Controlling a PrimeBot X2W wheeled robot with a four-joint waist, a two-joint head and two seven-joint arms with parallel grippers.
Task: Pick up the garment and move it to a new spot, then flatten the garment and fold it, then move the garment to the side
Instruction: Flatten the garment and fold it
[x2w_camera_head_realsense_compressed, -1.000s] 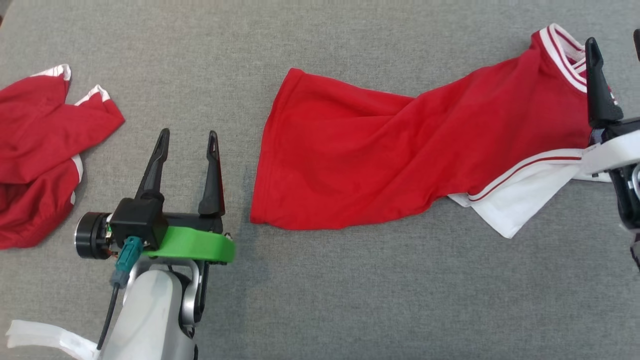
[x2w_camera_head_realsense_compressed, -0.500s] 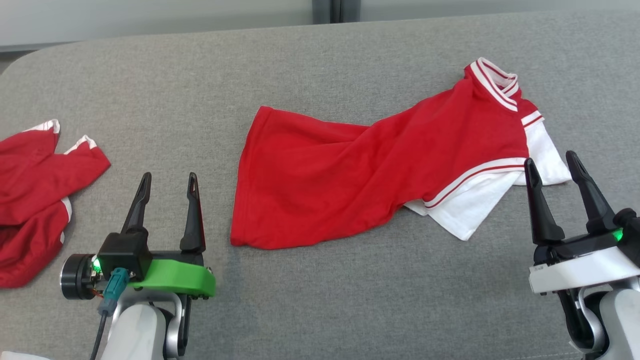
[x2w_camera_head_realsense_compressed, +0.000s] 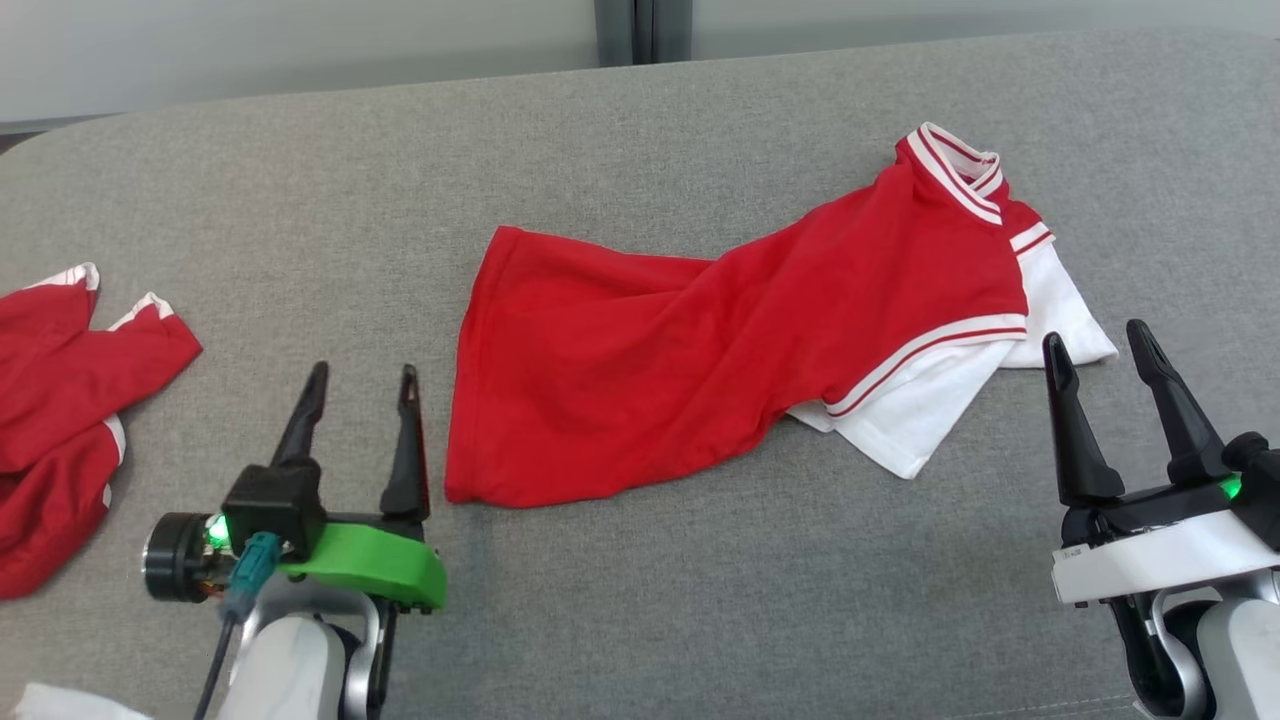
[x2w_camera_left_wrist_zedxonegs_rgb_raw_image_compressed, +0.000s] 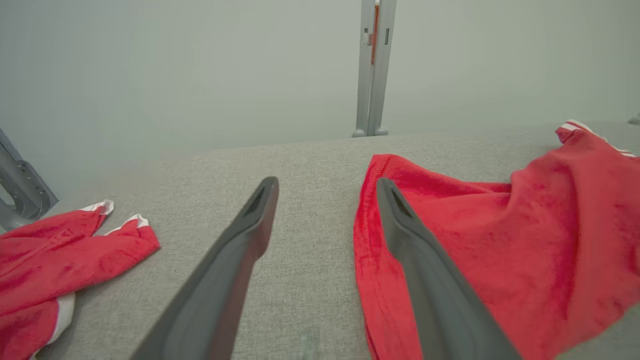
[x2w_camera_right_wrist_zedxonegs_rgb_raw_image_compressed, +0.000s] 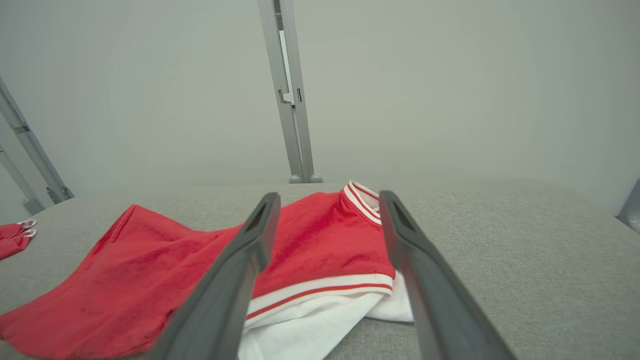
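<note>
A red shirt with white sleeves and a striped collar, the garment (x2w_camera_head_realsense_compressed: 720, 340), lies stretched across the middle of the grey table, collar at the far right, hem toward the left. It also shows in the left wrist view (x2w_camera_left_wrist_zedxonegs_rgb_raw_image_compressed: 500, 250) and the right wrist view (x2w_camera_right_wrist_zedxonegs_rgb_raw_image_compressed: 320, 240). My left gripper (x2w_camera_head_realsense_compressed: 362, 378) stands open just left of the hem's near corner, empty. My right gripper (x2w_camera_head_realsense_compressed: 1098, 340) stands open just right of the white sleeves, empty. Both grippers are apart from the cloth.
A second red garment with white trim (x2w_camera_head_realsense_compressed: 60, 400) lies crumpled at the table's left edge. The grey table (x2w_camera_head_realsense_compressed: 700, 600) ends at the back against a pale wall with a grey post (x2w_camera_head_realsense_compressed: 640, 28). Bare cloth surface lies in front of the shirt.
The camera has tilted up, so the wall came into the picture. My right gripper has come back from the collar to a spot near the sleeves, leaving the shirt lying. The left gripper has barely moved.
</note>
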